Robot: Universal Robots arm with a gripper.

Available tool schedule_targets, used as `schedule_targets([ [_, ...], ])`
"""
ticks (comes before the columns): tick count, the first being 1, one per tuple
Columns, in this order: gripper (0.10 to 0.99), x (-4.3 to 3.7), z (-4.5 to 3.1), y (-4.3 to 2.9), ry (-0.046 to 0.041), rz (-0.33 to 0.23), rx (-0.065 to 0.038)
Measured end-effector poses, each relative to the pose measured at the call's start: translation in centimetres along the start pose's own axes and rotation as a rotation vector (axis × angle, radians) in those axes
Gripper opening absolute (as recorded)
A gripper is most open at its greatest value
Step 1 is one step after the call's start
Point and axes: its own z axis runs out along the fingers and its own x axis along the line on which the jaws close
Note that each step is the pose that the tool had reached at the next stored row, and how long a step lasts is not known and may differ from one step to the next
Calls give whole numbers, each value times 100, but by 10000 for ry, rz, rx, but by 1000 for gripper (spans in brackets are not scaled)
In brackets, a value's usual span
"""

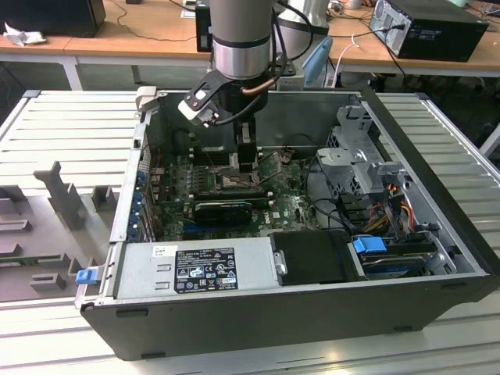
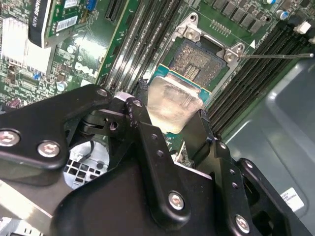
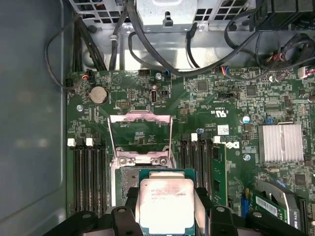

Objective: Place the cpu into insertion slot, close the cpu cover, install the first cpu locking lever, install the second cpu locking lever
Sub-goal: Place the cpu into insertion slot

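In the exterior view, your hand (image 1: 248,162) reaches down inside the open computer case (image 1: 273,320), low over the green motherboard (image 1: 293,205). In the second wrist view, it pinches the cpu (image 2: 173,103) by two opposite edges, over the near edge of the insertion slot (image 2: 193,60), not seated in it. In the first wrist view, the cpu cover (image 3: 140,118) stands swung open beyond the slot.
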Motion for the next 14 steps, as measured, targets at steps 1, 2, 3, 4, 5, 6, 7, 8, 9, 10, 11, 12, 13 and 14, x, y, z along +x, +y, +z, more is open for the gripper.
schedule_targets([
  [1,529,0,1,0,-10,-1,-1],
  [2,529,0,7,-1,-13,-1,-4],
  [3,529,2,18,-3,-14,-1,-5],
  [4,529,5,33,-6,-14,-2,-5],
  [5,529,11,66,-14,-12,-37,-7],
  [6,529,15,97,-24,-7,-85,-6],
  [7,529,17,122,-31,-4,-120,-6],
  [8,529,20,138,-34,-3,-136,-5],
  [9,529,30,168,-36,-2,-144,-6],
  [10,529,41,185,-38,0,-148,-5],
  [11,529,48,196,-39,4,-151,-5],
  [12,529,58,215,-41,8,-155,-5],
  [13,529,65,228,-43,9,-161,-5],
  [14,529,74,242,-47,8,-176,-4],
])
